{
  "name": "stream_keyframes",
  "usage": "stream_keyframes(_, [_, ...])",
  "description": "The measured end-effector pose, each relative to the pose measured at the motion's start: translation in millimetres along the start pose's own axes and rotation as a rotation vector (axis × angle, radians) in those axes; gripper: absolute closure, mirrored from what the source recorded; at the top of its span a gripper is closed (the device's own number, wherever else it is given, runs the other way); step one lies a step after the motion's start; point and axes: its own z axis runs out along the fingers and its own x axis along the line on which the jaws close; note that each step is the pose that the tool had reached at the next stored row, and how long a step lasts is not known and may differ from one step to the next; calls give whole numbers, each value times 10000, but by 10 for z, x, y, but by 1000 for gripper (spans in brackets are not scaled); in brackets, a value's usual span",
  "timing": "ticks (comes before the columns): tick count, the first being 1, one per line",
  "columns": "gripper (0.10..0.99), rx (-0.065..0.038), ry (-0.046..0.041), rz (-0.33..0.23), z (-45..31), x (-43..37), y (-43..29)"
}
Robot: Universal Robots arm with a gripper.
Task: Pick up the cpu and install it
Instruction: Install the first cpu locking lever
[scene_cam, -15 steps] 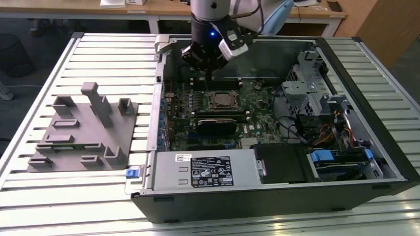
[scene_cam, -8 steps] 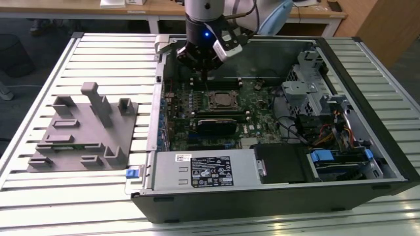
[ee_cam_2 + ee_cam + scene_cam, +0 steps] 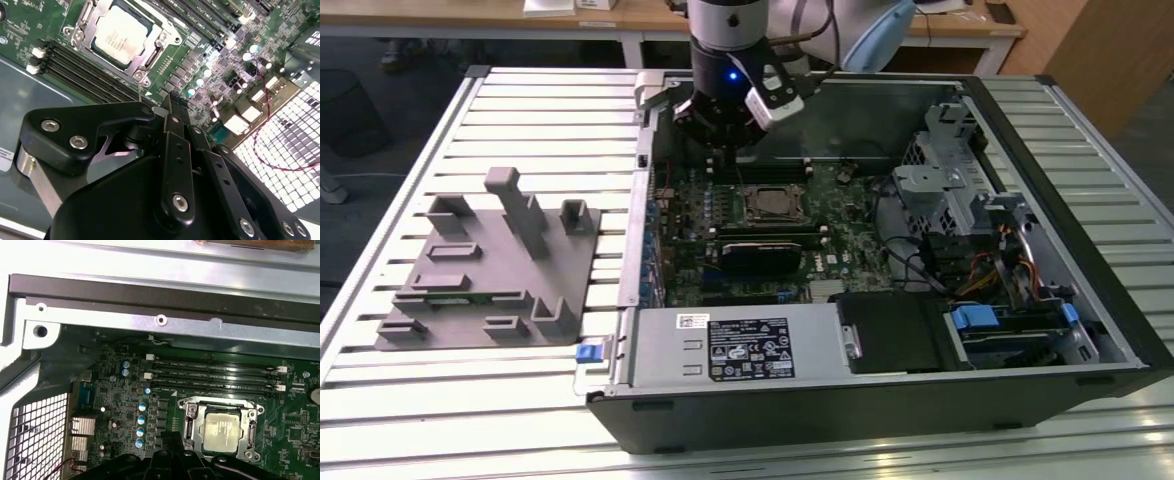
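We find computer case [image 3: 1067,130] open at frame centre-right, plastic holder [image 3: 487,270] at left (both on slatted table [image 3: 400,420]); cpu [image 3: 765,203] in socket [image 3: 767,188], gripper [image 3: 723,142] above.

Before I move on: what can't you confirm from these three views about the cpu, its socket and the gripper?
- Whether the cpu is fully seated: both wrist views show its top only.
- Near edge of the socket frame: covered by the gripper body in the first wrist view.
- Socket detail in the exterior view: too small.
- Gripper fingertips: seen only from behind in the second wrist view.
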Motion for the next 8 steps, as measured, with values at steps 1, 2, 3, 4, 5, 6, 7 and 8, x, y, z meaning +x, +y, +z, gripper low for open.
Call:
stream_keyframes(1, [980, 0, 0, 0, 6, 1, 11])
stream_keyframes(2, [980, 0, 1, 0, 9, 2, 27])
stream_keyframes(3, [980, 1, 0, 0, 12, 3, 44])
stream_keyframes(4, [980, -1, -1, -1, 15, 4, 63])
stream_keyframes(5, [980, -1, -2, 0, 18, 4, 80])
stream_keyframes(6, [980, 0, 0, 0, 20, 6, 91])
stream_keyframes(7, [980, 0, 0, 0, 21, 9, 97])
stream_keyframes(8, [980, -1, -1, 0, 23, 11, 101])
